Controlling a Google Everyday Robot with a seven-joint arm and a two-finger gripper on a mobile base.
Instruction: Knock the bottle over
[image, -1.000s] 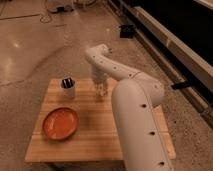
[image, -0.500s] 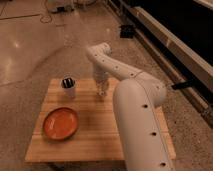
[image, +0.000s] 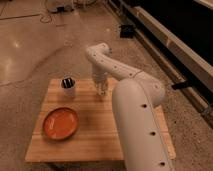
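Note:
My white arm reaches over the wooden table (image: 95, 135) to its far edge. The gripper (image: 102, 89) points down at the far middle of the table top. A small pale bottle (image: 103, 92) seems to stand upright right at the gripper's tip. It is mostly hidden by the gripper, and I cannot tell if they touch.
A white cup (image: 68, 88) holding dark items stands at the far left of the table. An orange plate (image: 60, 123) lies at the front left. My arm's big white link (image: 137, 125) covers the table's right side. Polished floor surrounds the table, with a dark ledge at the right.
The arm's wrist has shifted very slightly over the far edge of the table. The small bottle stays upright in the same place.

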